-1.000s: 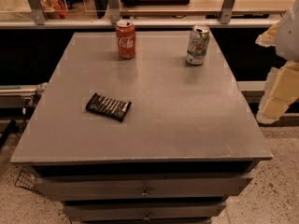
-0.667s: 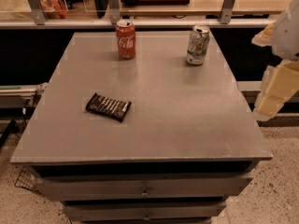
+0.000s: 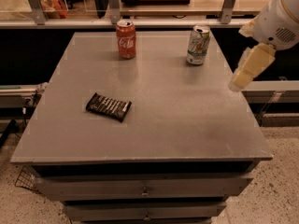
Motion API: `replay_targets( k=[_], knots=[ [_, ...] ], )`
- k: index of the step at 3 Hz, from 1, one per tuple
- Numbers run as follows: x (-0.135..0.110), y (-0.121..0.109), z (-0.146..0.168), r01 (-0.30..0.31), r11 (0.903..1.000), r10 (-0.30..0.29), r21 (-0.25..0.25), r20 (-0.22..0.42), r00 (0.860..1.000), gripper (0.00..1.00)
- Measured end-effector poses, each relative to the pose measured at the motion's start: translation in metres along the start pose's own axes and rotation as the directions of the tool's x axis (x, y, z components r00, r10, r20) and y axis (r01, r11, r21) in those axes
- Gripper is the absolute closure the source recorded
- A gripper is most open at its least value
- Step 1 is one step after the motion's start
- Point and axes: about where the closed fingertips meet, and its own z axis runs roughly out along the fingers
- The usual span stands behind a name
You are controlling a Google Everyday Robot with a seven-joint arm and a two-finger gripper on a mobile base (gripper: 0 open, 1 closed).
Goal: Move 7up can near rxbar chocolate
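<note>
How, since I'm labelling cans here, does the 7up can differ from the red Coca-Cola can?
The 7up can is white with green markings; the Coca-Cola can is red. The 7up can stands back right, nearer the pale gripper beside the grey table's right edge; the Coca-Cola can stands back left, nearer the dark wrapped bar. Both are upright, similar-sized.

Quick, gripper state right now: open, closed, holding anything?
Gripper: open; it hangs off the right edge of the table, apart from the 7up can, nothing seen in it.
</note>
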Motion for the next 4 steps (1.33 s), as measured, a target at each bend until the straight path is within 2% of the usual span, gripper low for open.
replay_targets(
  k=[1, 2, 3, 4],
  knots=[
    [-0.015, -0.048, 0.03, -0.08, 0.9959, 0.075, 0.043, 0.107, 0.991, 0.0],
    [-0.029, -0.103, 0.059, -0.206, 0.972, 0.175, 0.112, 0.241, 0.955, 0.0],
    [-0.041, -0.149, 0.093, -0.326, 0.9377, 0.265, 0.121, 0.358, 0.895, 0.0],
    [-0.048, -0.169, 0.119, -0.402, 0.9124, 0.332, 0.076, 0.437, 0.836, 0.0]
  ],
)
